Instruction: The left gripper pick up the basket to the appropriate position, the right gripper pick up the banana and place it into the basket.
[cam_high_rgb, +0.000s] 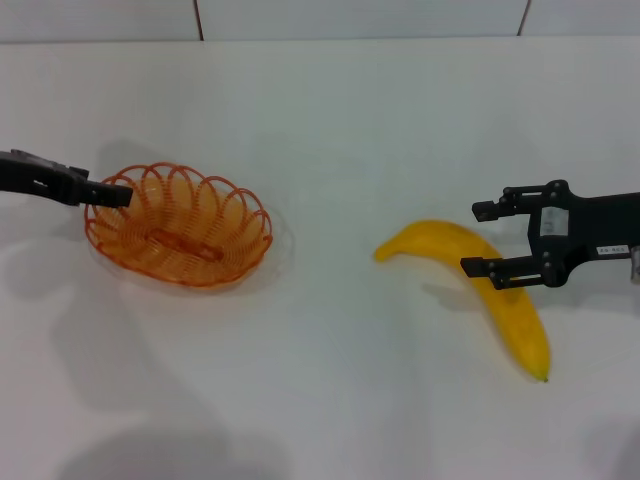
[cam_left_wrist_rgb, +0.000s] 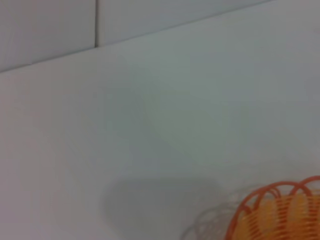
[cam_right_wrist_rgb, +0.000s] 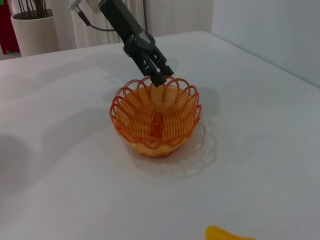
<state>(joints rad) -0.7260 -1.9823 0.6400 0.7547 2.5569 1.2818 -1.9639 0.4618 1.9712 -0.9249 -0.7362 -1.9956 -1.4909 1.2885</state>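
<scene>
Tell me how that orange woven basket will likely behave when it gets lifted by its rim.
The basket is closely woven with a looped rim, so probably light and a little springy. The left tool sits at one end of the scalloped rim, so the far side may sag or tilt. Thin loops could slip between the fingers. It is shallow and wide, so unlikely to tip on the table.

A plain indoor room, likely a lab or office: a bare white surface (cam_high_rgb: 330, 120) meets panelled walls, and a potted plant (cam_right_wrist_rgb: 31, 25) stands beyond it.
</scene>
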